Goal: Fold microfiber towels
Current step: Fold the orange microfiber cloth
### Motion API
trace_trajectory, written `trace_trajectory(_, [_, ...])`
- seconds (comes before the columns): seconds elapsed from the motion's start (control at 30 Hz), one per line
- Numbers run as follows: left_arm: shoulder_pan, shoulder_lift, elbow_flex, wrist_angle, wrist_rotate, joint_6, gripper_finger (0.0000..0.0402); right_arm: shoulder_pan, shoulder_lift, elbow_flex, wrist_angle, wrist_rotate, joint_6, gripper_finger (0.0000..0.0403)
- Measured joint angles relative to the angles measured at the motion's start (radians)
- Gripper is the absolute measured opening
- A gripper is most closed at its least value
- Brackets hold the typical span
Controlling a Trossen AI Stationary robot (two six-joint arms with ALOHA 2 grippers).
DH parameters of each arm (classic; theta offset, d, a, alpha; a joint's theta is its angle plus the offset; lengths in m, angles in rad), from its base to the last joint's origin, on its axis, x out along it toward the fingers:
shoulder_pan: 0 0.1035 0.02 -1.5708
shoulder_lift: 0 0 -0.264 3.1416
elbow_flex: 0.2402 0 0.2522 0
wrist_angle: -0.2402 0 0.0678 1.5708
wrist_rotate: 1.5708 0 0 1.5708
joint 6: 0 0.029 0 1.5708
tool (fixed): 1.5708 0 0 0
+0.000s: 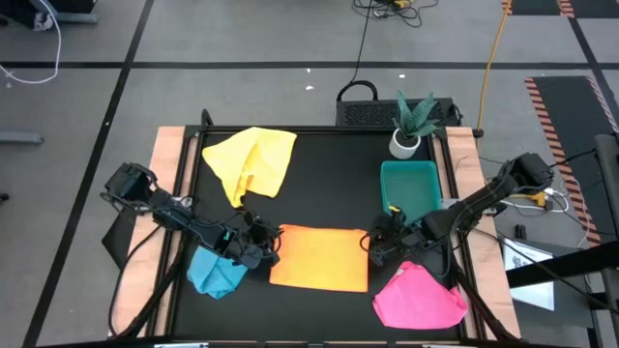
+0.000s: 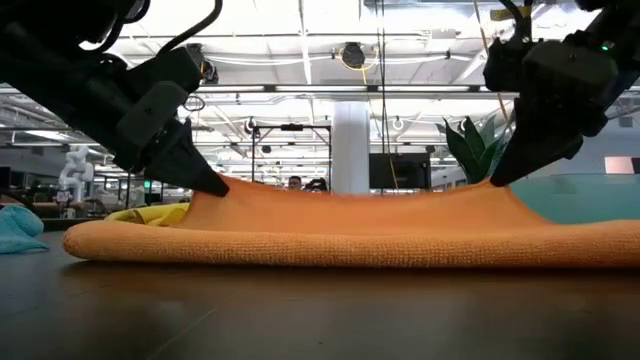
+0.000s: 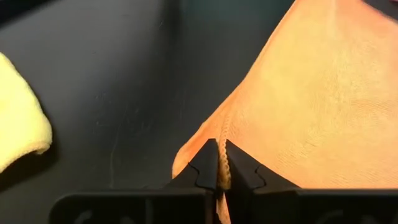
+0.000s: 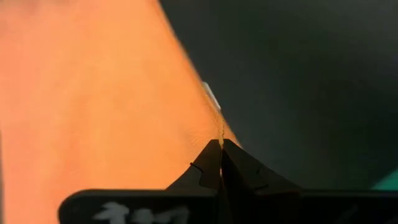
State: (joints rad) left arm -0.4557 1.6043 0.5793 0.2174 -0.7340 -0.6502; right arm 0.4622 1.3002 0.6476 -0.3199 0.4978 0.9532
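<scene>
The orange towel (image 1: 320, 257) lay folded over near the front middle of the black counter (image 1: 329, 184), and both arms worked it at once. The left tool (image 1: 263, 244) was clenched on the towel's far left corner, a pinch of cloth edge visible between its fingertips (image 3: 208, 169) in the left wrist view. The right tool (image 1: 375, 249) was clenched on the far right corner in the same way, cloth caught at the tips (image 4: 214, 163). From the low view, both corners stood lifted off the counter while the near edge stayed down, so the cloth sagged between the two grips; holding matching corners likely served to lay the folded-over edge down along the far side for an even half fold. The other towels waited unfolded: a crumpled yellow one (image 1: 253, 162) at the far left, a bunched blue one (image 1: 217, 273) at the front left beside the left arm, and a pink one (image 1: 419, 298) at the front right. A green tray (image 1: 410, 187) and a potted plant (image 1: 412, 124) stood at the far right, clear of the fold.
</scene>
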Motion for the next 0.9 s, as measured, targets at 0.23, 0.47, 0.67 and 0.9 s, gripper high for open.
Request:
trace_trajectory(0.23, [0.000, 0.062, 0.000, 0.044, 0.001, -0.011, 0.0015, -0.047, 0.080, 0.000, 0.011, -0.022, -0.010, 0.0000])
trace_trajectory(0.47, [-0.001, 0.079, 0.000, 0.040, 0.009, -0.020, 0.0008, -0.064, 0.134, 0.003, 0.095, -0.031, -0.066, 0.0000])
trace_trajectory(0.67, [-0.001, 0.076, 0.000, 0.041, 0.030, -0.008, 0.0026, -0.065, 0.139, 0.000, 0.086, -0.056, -0.076, 0.0007])
trace_trajectory(0.9, [-0.001, 0.076, 0.000, 0.042, 0.097, -0.009, 0.0113, -0.064, 0.128, -0.001, 0.059, -0.058, -0.083, 0.0054])
